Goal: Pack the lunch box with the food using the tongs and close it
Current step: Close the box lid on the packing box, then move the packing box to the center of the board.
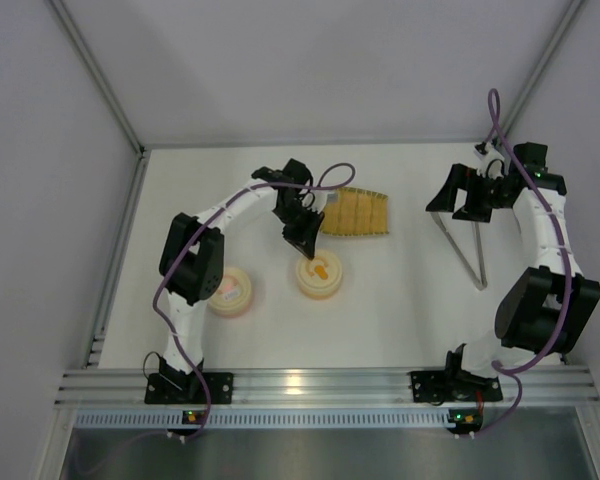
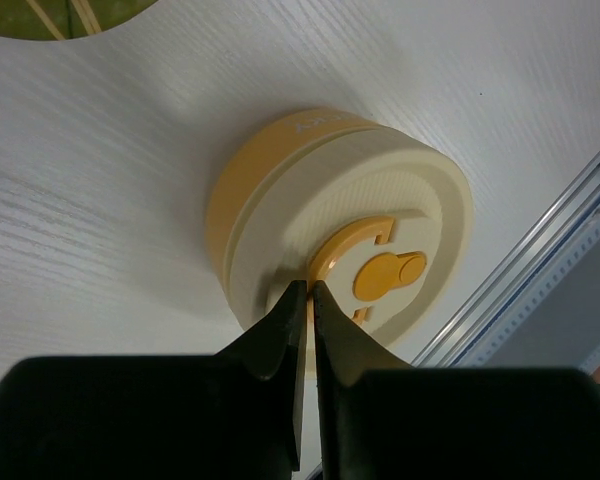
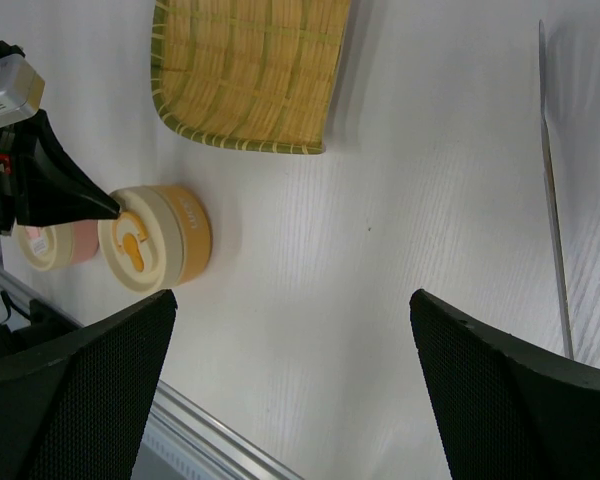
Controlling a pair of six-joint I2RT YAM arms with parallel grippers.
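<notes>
Jaws differ: the left gripper's (image 2: pixel 308 292) stand almost closed, while the right gripper's (image 1: pixel 460 197) gape wide on nothing. At far centre, the ribbed tray (image 1: pixel 355 213) shows no food pieces. Nearer, the lunch box (image 1: pixel 319 276) sits lidded, with the left tips on its lid beside the orange handle (image 2: pixel 380 270); whether they pinch it I cannot tell. A pinkish tub (image 1: pixel 230 291) stands to its left, contents unclear. The tongs (image 1: pixel 462 245) lie ungripped at far right. Judged: closing is in hand, packing unverified.
</notes>
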